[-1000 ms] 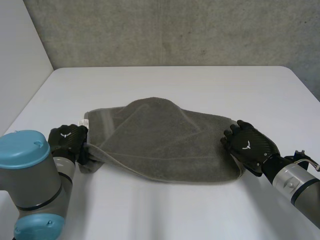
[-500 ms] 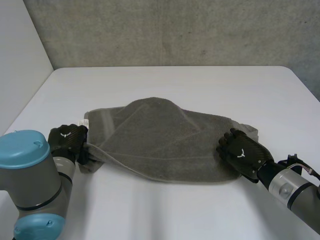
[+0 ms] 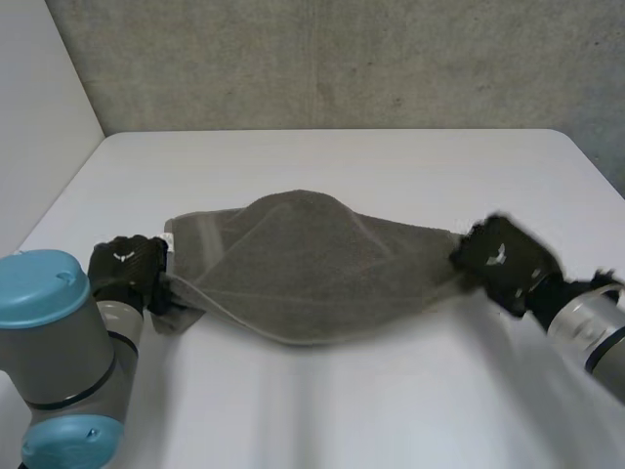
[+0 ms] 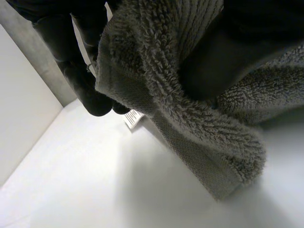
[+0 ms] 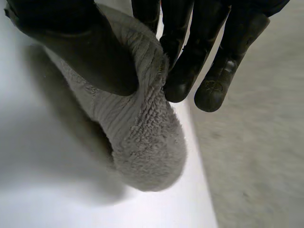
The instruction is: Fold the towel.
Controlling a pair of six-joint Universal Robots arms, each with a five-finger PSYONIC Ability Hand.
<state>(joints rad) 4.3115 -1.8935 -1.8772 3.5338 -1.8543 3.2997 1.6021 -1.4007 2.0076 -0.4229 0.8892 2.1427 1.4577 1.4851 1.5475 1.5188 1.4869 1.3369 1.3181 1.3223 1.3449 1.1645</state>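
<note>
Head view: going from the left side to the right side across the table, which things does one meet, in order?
The left hand → the grey towel → the right hand; each hand grips one end of it.

A grey terry towel (image 3: 303,269) lies bunched across the middle of the white bench (image 3: 342,166) in front of me, stretched from side to side. My left hand (image 3: 125,272) pinches its left end, close to the bench's left edge, and a small white label (image 4: 134,118) sits just beyond my fingertips. My right hand (image 3: 503,256) pinches the towel's right end between thumb and fingers. A grey concrete wall (image 3: 342,59) stands behind the bench.
</note>
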